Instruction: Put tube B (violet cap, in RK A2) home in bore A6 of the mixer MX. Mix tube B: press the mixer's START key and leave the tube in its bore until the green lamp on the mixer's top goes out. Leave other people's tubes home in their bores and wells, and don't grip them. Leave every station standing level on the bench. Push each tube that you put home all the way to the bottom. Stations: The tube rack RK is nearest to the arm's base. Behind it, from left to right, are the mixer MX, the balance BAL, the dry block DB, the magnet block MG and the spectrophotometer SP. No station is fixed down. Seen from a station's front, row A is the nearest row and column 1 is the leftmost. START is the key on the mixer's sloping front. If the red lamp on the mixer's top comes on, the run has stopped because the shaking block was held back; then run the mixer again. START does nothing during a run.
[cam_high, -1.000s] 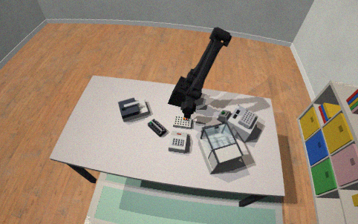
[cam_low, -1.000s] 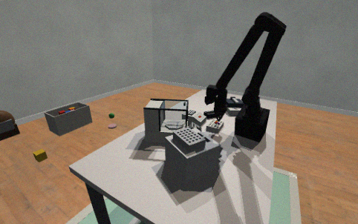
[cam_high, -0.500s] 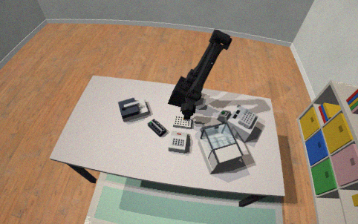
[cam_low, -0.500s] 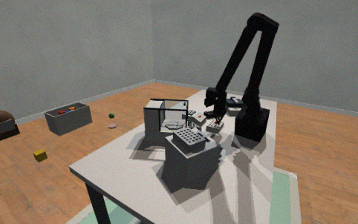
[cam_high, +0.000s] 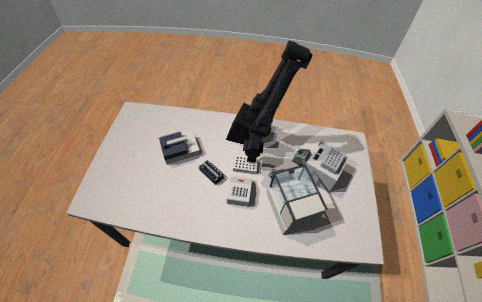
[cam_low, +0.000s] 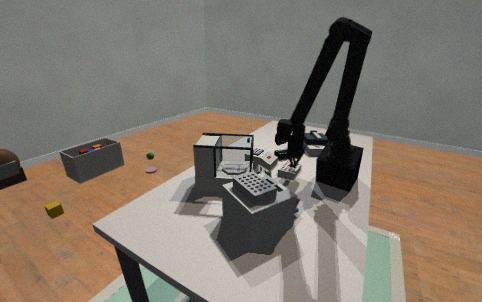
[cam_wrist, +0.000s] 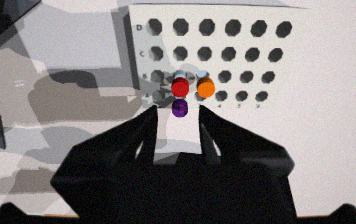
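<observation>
Violet-capped tube B (cam_wrist: 179, 108) sits in rack RK (cam_wrist: 300, 90), front row, beside red (cam_wrist: 180, 87) & orange (cam_wrist: 206, 88) caps. Claw (cam_wrist: 179, 131) partly spread above it, 2 fingers empty, touching nothing.

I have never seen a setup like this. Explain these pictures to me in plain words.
This is one black jointed robot arm standing on a pale grey table. One picture looks down from above, one looks from the side, and one comes from a camera on the arm's wrist.

On the table stand small lab stations, among them a white tube rack with rows of dark holes and a glass-walled box.

The wrist view shows the arm's two-fingered black tool, open and holding nothing. It hangs over the rack, lined up with the violet-capped tube. Right behind that tube stand a red-capped tube and an orange-capped tube.
</observation>
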